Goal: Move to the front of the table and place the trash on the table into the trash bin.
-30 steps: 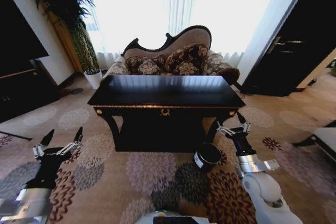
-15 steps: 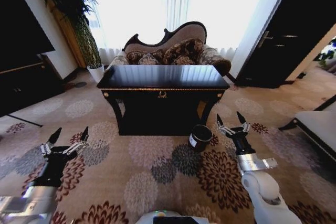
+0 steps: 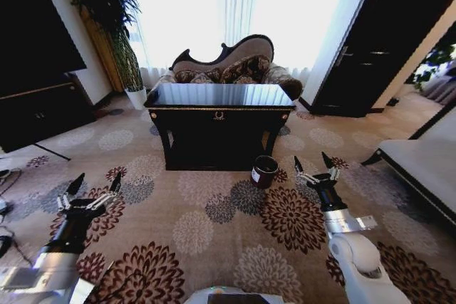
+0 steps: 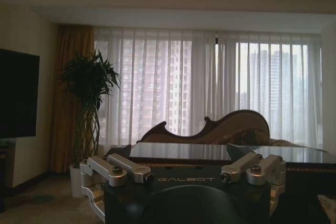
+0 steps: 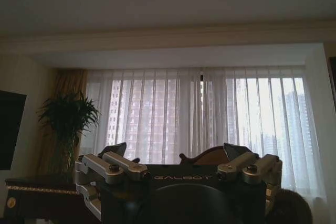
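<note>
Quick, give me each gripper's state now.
Left gripper: open, holding nothing, in the air, higher than the table top.
Right gripper: open, holding nothing, in the air, well higher than the trash bin.

The table [image 3: 219,95] is glossy black wood with gold trim; the carpet [image 3: 214,226] looks matt and woven.

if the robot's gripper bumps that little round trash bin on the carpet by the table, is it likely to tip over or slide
The trash bin probably tips rather than slides: it stands on patterned carpet, which likely grips its base. It is a short cylinder, so a low nudge may only shift it. Once on its side it could roll. Its weight can't be told.
</note>
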You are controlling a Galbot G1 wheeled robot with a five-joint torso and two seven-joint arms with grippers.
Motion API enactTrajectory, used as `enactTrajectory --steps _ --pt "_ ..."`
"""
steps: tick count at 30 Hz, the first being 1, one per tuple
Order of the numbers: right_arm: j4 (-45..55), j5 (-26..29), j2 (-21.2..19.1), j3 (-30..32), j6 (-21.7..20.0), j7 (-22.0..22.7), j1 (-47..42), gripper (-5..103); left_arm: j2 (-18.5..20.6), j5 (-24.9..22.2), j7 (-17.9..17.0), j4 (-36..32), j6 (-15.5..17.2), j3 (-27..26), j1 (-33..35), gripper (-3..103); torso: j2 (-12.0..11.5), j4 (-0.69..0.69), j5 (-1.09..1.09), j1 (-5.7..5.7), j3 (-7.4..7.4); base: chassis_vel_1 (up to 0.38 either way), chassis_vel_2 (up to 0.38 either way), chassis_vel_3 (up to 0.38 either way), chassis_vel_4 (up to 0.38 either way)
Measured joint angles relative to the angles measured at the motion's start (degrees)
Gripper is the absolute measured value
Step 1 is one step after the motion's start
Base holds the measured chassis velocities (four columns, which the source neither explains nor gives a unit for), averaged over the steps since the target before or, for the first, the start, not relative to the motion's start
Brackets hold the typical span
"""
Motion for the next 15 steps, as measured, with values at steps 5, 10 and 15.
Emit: enactTrajectory --steps 5,10,15 --pt "0.19 0.01 0.2 -0.08 0.03 0.04 -0.06 100 0.04 -0.03 0.0 0.0 0.03 0.2 -0.12 100 0.01 -0.01 -0.03 -0.04 -0.03 -0.083 0.072 0.049 -0.045" --pt "0.43 0.19 0.38 -0.4 0.0 0.09 -0.22 100 0.04 -0.04 -0.02 -0.03 0.05 0.15 0.0 100 0.11 -0.02 -0.03 -0.22 -0.1 0.021 -0.019 -0.006 0.012" --pt "0.4 0.08 0.78 -0.83 -0.07 0.04 -0.26 100 0.04 -0.09 -0.03 -0.04 0.07 0.08 0.06 100 0.09 -0.02 -0.03 -0.16 -0.07 0.0 0.0 0.0 0.0"
